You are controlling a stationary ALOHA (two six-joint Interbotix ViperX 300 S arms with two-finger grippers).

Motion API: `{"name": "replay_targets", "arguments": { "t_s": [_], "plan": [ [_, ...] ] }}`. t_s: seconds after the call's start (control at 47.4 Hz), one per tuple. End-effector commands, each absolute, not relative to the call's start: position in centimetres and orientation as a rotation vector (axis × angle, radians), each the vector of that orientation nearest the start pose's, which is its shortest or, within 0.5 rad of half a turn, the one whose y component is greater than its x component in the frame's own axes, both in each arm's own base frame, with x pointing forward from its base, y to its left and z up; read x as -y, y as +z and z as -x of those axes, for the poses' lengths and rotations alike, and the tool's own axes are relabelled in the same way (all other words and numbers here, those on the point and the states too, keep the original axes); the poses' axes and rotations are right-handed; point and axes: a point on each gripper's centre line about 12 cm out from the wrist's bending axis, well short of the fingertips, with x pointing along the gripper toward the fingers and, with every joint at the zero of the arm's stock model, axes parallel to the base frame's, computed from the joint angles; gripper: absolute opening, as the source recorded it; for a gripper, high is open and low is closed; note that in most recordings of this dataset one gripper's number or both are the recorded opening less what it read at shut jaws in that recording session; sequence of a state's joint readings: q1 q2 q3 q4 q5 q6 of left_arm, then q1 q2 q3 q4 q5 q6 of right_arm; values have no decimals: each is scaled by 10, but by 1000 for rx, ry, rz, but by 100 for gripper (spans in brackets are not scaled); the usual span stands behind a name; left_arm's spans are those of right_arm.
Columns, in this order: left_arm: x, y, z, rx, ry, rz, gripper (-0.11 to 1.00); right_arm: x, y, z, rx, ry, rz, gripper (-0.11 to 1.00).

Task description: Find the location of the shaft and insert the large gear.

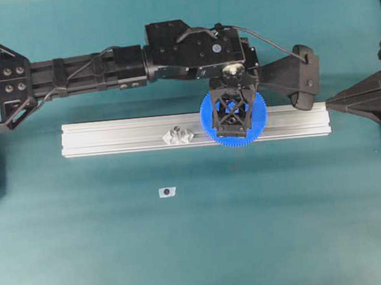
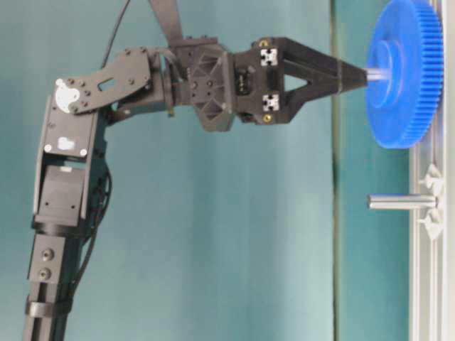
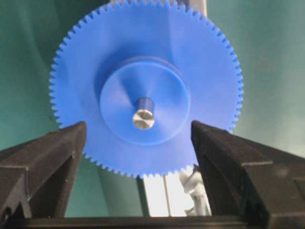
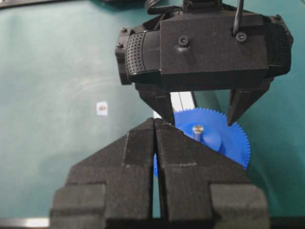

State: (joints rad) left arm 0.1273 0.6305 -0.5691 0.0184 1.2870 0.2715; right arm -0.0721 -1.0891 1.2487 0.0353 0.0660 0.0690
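Observation:
The large gear [image 1: 258, 113], a bright blue toothed disc, lies flat on the aluminium rail [image 1: 110, 136], with a short silvery pin tip [image 3: 143, 115] poking up through its hub. The shaft [image 1: 177, 134] stands bare further left on the rail between two shiny mounts; in the table-level view the shaft [image 2: 402, 202] is below the gear [image 2: 405, 78]. My left gripper [image 1: 232, 115] hangs open just above the hub, its fingers [image 3: 62, 157] apart and holding nothing. My right gripper [image 1: 334, 102] rests shut and empty at the rail's right end.
A small white tag [image 1: 167, 192] lies on the teal table in front of the rail. One mount [image 3: 193, 183] shows below the gear in the left wrist view. The left arm [image 1: 104, 70] stretches in behind the rail.

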Motion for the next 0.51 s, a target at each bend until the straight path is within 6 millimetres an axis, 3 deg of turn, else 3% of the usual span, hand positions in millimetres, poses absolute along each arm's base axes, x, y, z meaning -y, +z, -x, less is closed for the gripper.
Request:
{"name": "replay_targets", "arguments": {
  "t_s": [0.0,0.486],
  "plan": [
    [-72,230,-546,-1287,-51,-170,84,13,249,-174,-209,-85,-121,-2],
    [-73,235,-545,-1281,-49,-170,84,13,248,-174,-212,-83,-121,-2]
  ]
}}
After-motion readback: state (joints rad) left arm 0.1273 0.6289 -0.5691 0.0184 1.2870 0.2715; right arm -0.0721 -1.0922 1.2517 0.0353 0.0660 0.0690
